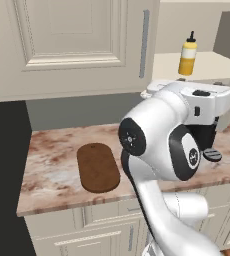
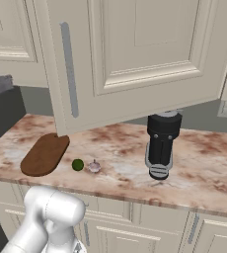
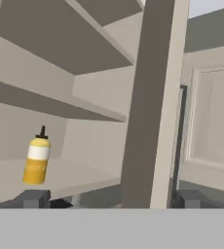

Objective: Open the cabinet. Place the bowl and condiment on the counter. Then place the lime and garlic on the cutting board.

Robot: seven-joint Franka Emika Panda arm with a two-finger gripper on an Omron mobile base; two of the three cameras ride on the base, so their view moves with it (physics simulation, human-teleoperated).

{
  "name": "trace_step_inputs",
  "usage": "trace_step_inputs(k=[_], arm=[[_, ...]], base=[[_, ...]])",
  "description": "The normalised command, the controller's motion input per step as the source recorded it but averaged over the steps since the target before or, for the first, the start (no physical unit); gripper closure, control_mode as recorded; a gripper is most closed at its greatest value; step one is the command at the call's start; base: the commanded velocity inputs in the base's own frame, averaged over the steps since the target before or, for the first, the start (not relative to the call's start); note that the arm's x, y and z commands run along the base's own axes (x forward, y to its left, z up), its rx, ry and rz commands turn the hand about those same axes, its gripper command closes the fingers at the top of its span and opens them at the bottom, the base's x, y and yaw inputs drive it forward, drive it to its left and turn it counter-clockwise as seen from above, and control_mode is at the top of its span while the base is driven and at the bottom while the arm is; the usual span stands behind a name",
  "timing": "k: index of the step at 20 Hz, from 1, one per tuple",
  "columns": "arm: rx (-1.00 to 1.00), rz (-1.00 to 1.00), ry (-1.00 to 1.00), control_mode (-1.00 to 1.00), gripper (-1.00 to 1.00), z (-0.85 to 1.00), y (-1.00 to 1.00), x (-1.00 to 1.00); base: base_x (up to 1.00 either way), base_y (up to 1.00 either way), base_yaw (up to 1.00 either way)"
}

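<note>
The cabinet point(image 1: 77, 45) stands open, the yellow bottle point(image 1: 187, 56) upright on its shelf point(image 1: 207, 67). The jaws are spread wide, holding nothing. Lime point(image 2: 77, 165) and garlic point(image 2: 94, 166) lie on the tabletop point(image 2: 199, 163) beside the cutting board point(image 2: 45, 154).

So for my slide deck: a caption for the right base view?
Open cabinet door above the counter; lime and garlic beside the cutting board.

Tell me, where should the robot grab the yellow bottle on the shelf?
Probably around the yellow body of the condiment, just below its paler label band, coming in level from the cabinet's open front. It stands upright on the shelf, and its black nozzle looks too thin to pinch. The gripper is open, facing the shelves.
</note>
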Motion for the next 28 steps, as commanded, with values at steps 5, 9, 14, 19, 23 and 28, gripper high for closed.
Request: trace_step_inputs(k=[5, 9, 14, 19, 23, 28], arm=[[0.00, -0.20, 0.00, -1.00, -1.00, 0.00, -0.02, 0.44], [0.00, -0.15, 0.00, -1.00, -1.00, 0.00, -0.21, 0.37], [0.02, -0.09, 0.00, -1.00, -1.00, 0.00, -0.45, 0.26], [0.02, -0.05, 0.00, -1.00, -1.00, 0.00, -0.44, 0.23], [0.03, -0.03, 0.00, -1.00, -1.00, 0.00, -0.44, 0.15], [0.04, -0.05, 0.00, -1.00, -1.00, 0.00, -0.59, 0.00]], base=[[0.00, 0.00, 0.00], [0.00, 0.00, 0.00], [0.00, 0.00, 0.00], [0.00, 0.00, 0.00], [0.00, 0.00, 0.00], [0.00, 0.00, 0.00]])
